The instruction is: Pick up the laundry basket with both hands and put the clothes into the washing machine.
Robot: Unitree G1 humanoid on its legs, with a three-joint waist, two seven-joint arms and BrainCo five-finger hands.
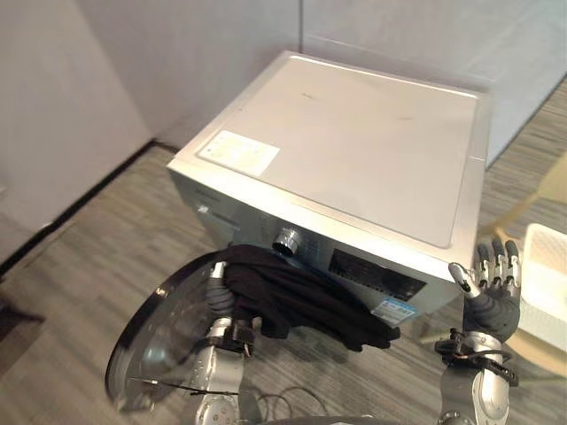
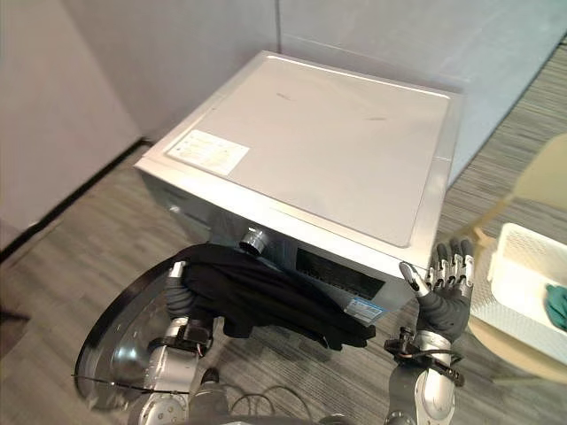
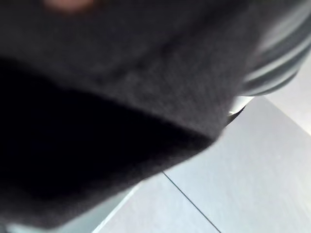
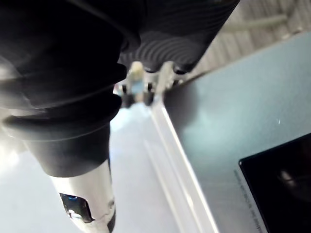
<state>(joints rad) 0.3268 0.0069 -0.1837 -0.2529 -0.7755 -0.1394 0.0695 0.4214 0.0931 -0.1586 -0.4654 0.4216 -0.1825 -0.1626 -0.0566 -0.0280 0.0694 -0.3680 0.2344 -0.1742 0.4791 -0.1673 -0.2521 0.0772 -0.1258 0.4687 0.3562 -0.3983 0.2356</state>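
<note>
Grey plank floor point(image 1: 80, 266) and pale walls point(image 1: 177, 53) surround a silver washing machine point(image 1: 354, 150) whose round glass door point(image 1: 155, 354) hangs wide open at its front. A bundle of black clothes point(image 1: 301, 301) hangs across the front of the machine just below the control panel, draped over the left hand point(image 1: 219, 299), which reaches up from beside the open door. The cloth covers that hand, and in the left wrist view dark fabric blocks the sight, so I cannot tell whether it is grasping the bundle or only carrying it. The right hand point(image 1: 496, 274) is raised beside the machine's front right corner, fingers straight and spread, holding nothing and apart from the clothes. To the robot's right, the white laundry basket point(image 2: 507, 274) sits on a pale chair point(image 2: 545, 177), close beside the right hand. A teal piece of cloth point(image 2: 558, 305) lies inside it, and the rest of its inside is cut off by the edge of the view. The drum opening is hidden behind the bundle, so what is already inside cannot be told. By my reading, the loading is under way: the black bundle is at the mouth but not yet pushed in, and the teal piece is left to follow.
</note>
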